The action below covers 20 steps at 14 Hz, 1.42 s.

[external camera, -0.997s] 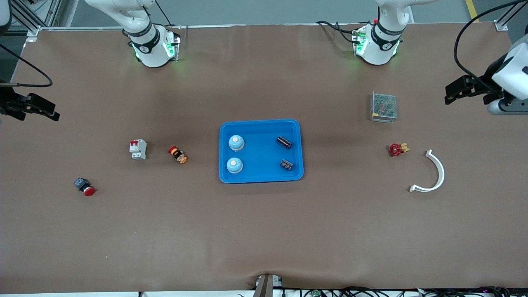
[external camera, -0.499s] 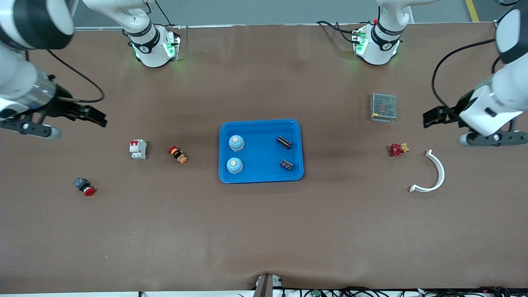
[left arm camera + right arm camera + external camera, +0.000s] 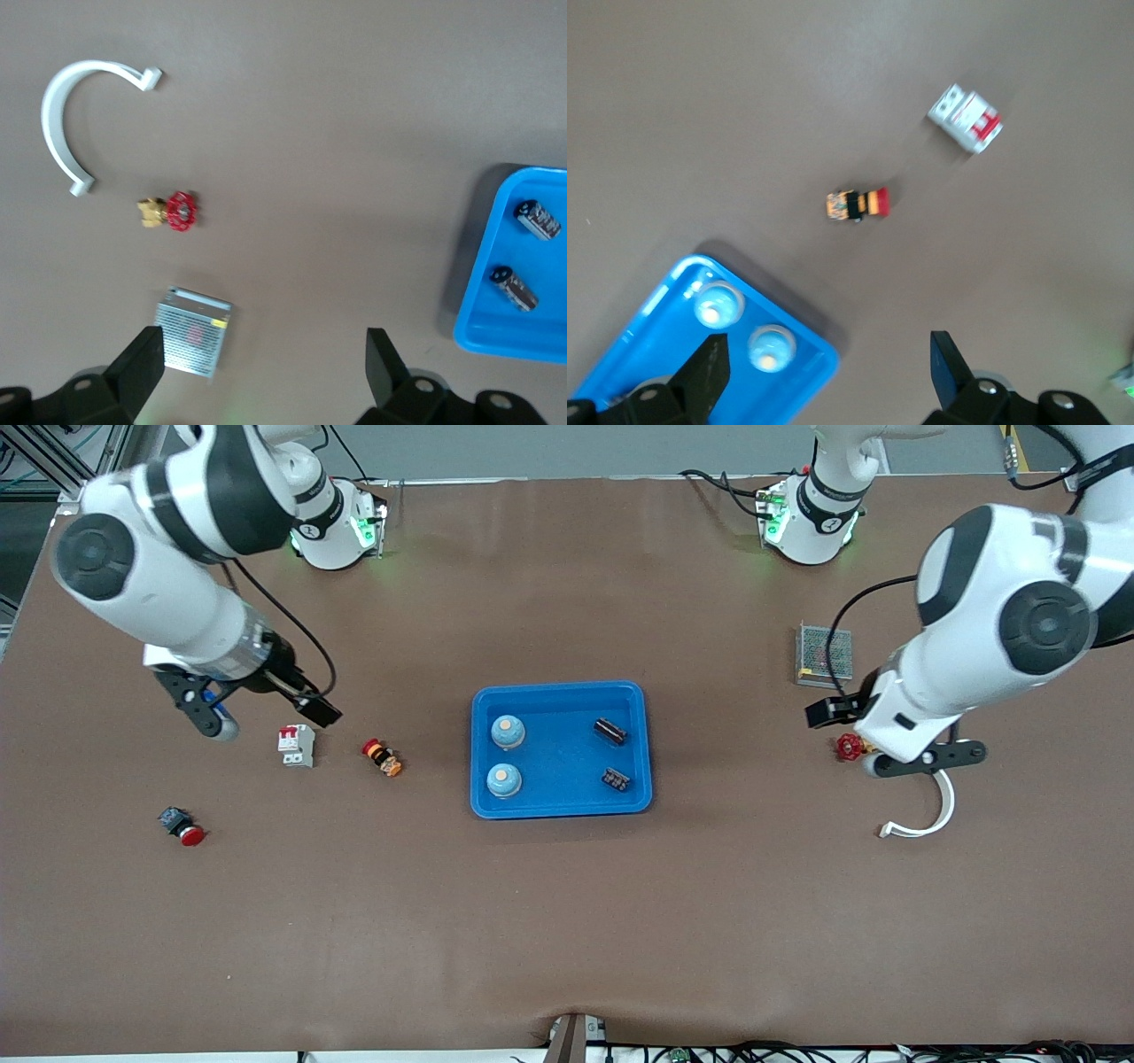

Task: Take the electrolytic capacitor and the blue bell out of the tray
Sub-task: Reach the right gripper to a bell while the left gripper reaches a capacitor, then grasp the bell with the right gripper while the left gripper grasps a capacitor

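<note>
Both arms have swung inward; left gripper (image 3: 819, 713) and right gripper (image 3: 321, 712) hang wide-fingered, empty. Shallow blue plastic tray (image 3: 561, 691) unemptied: capacitors, bells remain.

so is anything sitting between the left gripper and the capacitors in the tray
Nothing visible. The left gripper hangs open beside the red valve; bare table lies between it and the tray, and the two capacitors lie uncovered in the tray's end toward that arm.
</note>
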Motion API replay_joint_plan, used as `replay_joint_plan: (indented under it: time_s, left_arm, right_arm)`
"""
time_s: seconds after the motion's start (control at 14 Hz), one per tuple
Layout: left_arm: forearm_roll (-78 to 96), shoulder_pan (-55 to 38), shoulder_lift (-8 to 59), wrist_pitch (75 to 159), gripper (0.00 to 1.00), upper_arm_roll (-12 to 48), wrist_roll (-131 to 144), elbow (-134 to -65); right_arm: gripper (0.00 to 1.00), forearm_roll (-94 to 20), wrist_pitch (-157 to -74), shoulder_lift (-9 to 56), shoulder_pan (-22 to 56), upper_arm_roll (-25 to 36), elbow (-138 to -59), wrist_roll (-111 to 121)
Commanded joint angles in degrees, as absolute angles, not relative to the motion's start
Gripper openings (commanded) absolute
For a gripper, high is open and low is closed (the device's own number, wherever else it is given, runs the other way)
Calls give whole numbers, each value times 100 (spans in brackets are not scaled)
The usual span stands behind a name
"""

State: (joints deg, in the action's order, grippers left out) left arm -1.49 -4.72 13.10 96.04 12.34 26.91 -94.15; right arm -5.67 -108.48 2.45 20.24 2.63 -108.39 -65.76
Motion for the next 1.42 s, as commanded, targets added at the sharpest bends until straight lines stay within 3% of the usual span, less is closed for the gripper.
replay_joint_plan:
  time_s: [0.0,0.5,0.85,1.07,1.35]
  left_arm:
    - [-185,-763,1178,10114,100,1257,3407,-10061]
    - [-158,-1580,1326,11608,100,1292,5235,-11082]
    - [-158,-2187,1950,12539,95,1292,6641,-11109]
    - [-167,-2504,2354,13357,95,1292,7530,-11101]
    - [-202,-2943,2829,13798,89,1292,8260,-10759]
  right_arm:
    - [100,-668,-11730,315,2511,325,-11319,-7905]
    - [100,-571,-12709,1782,3348,334,-11207,-9992]
    - [100,-580,-12753,2732,3717,334,-10575,-10458]
    - [100,-641,-12805,3066,3823,325,-10258,-10521]
    - [100,-650,-13279,3322,4007,325,-10257,-10582]
